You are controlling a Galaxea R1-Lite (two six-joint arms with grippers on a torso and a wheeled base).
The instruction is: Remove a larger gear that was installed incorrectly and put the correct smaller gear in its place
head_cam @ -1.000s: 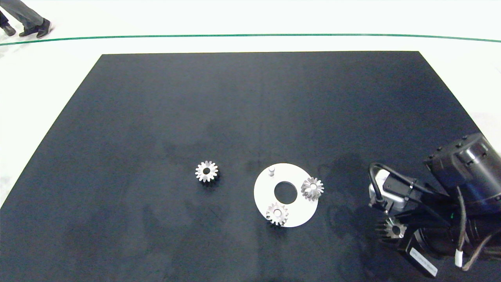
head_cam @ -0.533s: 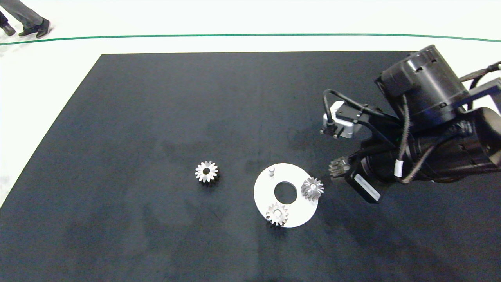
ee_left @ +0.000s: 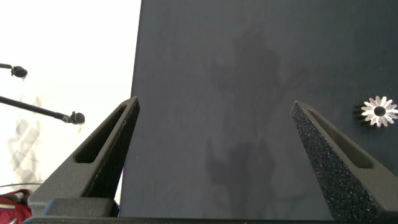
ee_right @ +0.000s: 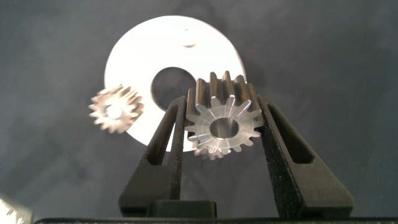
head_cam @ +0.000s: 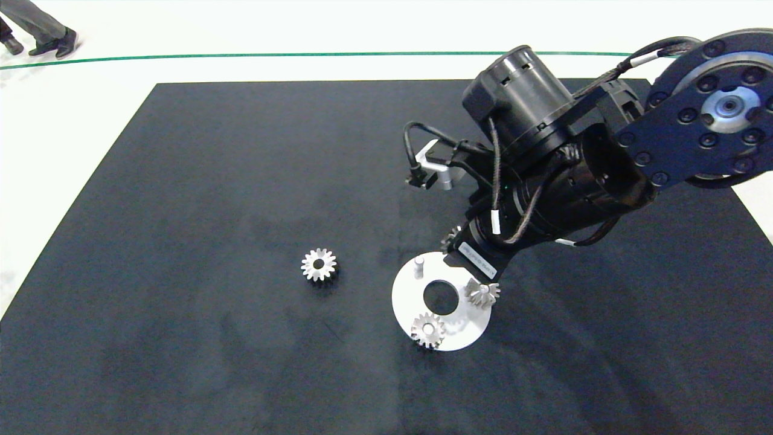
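R pincer (ee_right: pixel 221 127) clamps smaller gear (ee_right: pixel 220 126) betw. fingers, just above white disc (ee_right: pixel 134 53). Bare peg (ee_right: pixel 188 42) ahead of the tips; risk: bore misses peg, gear jams or tilts. L pincer (ee_left: pixel 214 134) wide, idle.

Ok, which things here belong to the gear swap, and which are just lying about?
In the job: smaller gear, held in the right gripper; larger gear, on the mat; plate; its bare peg.

Lying about: two other gears on the plate; left gripper, open, idle over the mat; a person's shoes.
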